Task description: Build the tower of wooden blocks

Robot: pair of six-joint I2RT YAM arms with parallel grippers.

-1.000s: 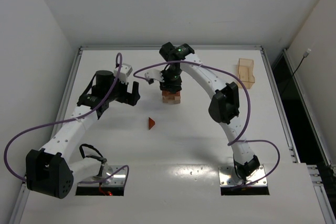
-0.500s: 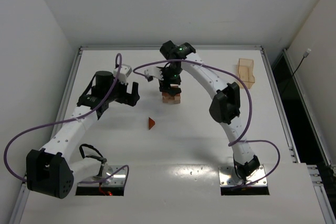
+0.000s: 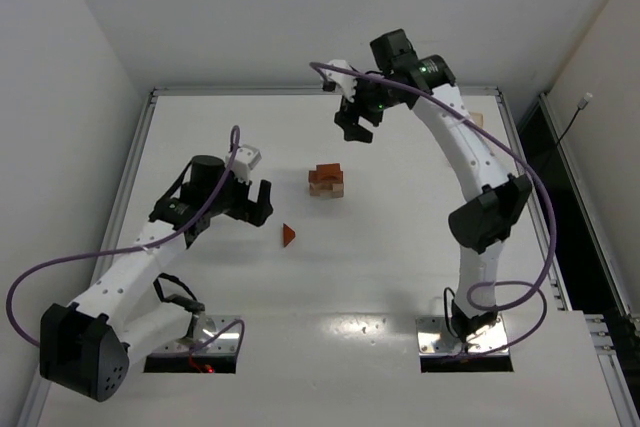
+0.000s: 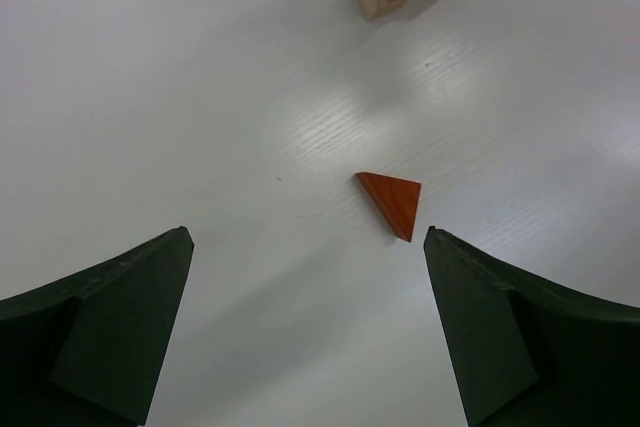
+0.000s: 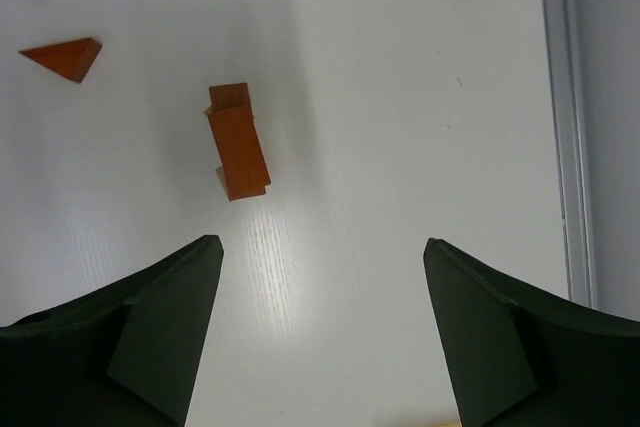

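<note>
nearer to the left tool (image 4: 307, 237), spread wide: small reddish-brown wooden triangle block (image 4: 392, 203), flat on the white desk (image 3: 200, 137) just ahead, right of centre, short of the tan-and-reddish wood block tower (image 3: 326, 180); right tool (image 3: 355, 127) wide too, farther off.

Table (image 4: 200, 97): white, smooth, with faint streaked grain. Semi-gloss; soft glare patches noted.

Edge rail (image 5: 556, 97), at 3 o'clock in the right wrist view: grey metal, dull sheen.

Tower (image 3: 326, 180): wood. Pale, bare-looking pieces below, reddish-brown stained pieces on top, all matt.

Triangle block (image 4: 393, 201), at 7 o'clock from the tower: reddish-brown stained wood with smooth faces and low sheen.

Left fingers (image 4: 110, 337) and right fingers (image 5: 150, 337): dark, matt, plastic-looking.

Arm shells (image 3: 130, 267): white plastic, light gloss.

Joint housings (image 3: 488, 215): black, matt.
</note>
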